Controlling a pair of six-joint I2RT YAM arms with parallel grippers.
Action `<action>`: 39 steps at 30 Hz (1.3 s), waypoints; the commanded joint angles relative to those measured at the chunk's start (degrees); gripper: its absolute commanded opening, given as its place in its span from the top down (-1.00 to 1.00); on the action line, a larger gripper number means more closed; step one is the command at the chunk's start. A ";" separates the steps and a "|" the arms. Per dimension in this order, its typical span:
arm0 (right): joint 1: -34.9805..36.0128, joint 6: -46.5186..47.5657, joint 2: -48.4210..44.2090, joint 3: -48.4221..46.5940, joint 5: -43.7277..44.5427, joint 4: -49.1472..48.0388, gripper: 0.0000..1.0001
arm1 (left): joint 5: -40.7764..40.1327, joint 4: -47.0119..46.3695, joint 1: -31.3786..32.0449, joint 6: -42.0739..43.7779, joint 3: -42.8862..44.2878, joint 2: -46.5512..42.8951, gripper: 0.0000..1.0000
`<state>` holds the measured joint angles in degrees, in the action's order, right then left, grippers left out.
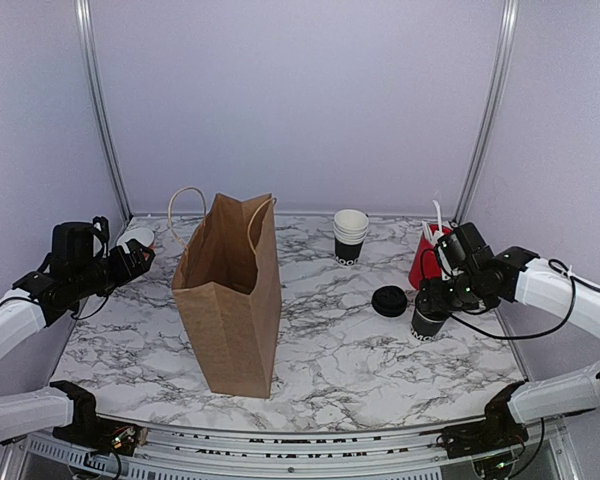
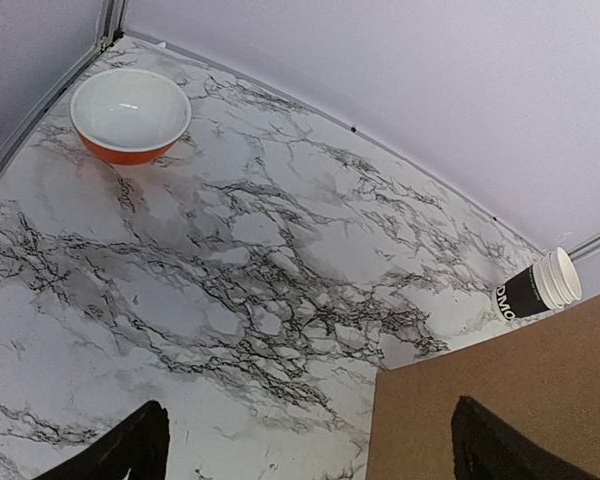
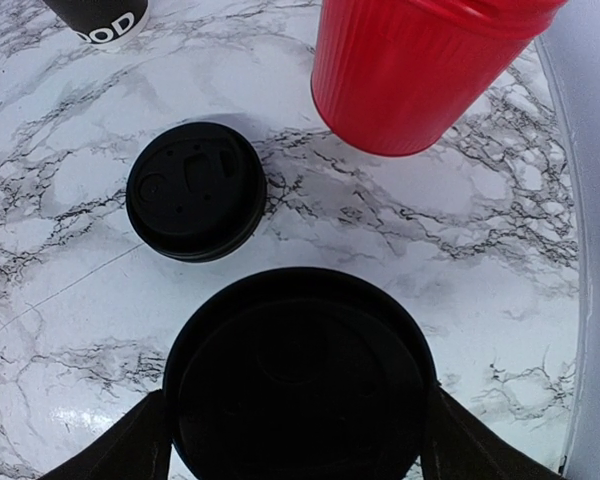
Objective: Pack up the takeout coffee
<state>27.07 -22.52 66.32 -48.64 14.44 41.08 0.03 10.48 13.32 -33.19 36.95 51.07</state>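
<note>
The takeout coffee (image 1: 425, 325), a small black cup with a black lid (image 3: 300, 380), stands on the marble table at the right, in front of the red holder (image 1: 423, 262). My right gripper (image 1: 432, 300) comes down over it, and its two fingers are still open on either side of the cup's lid in the right wrist view (image 3: 300, 440). The brown paper bag (image 1: 230, 290) stands upright and open at centre left. My left gripper (image 1: 140, 258) hovers open and empty at the far left, left of the bag, whose side also shows in the left wrist view (image 2: 500, 400).
A stack of lidless black cups (image 1: 350, 237) stands at the back centre. A low pile of black lids (image 1: 389, 300) lies just left of the coffee. An orange bowl with a white inside (image 2: 130, 112) sits at the back left. The red holder (image 3: 420, 70) holds white sticks.
</note>
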 commanded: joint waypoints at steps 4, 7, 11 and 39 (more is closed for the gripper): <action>-0.46 -0.49 -0.10 0.68 -0.52 -1.35 -0.59 | 1.08 -2.00 -0.43 0.36 -0.47 -0.36 -0.98; -0.45 -0.77 -0.20 1.00 -0.61 -1.44 -0.56 | 1.26 -2.04 -0.40 0.40 -0.56 -0.53 -0.99; -0.49 -0.86 -0.36 0.88 -0.59 -1.44 -0.47 | 1.53 -2.02 -0.40 0.47 -0.49 -0.37 -0.98; -0.50 0.42 -0.65 -3.21 -0.79 1.21 -0.27 | 2.64 -2.12 -0.43 0.31 -0.21 0.98 -0.98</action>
<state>27.03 -22.52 66.35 -48.62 13.96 41.21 2.13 10.44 13.21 -33.19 36.93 51.59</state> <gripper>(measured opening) 0.701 0.993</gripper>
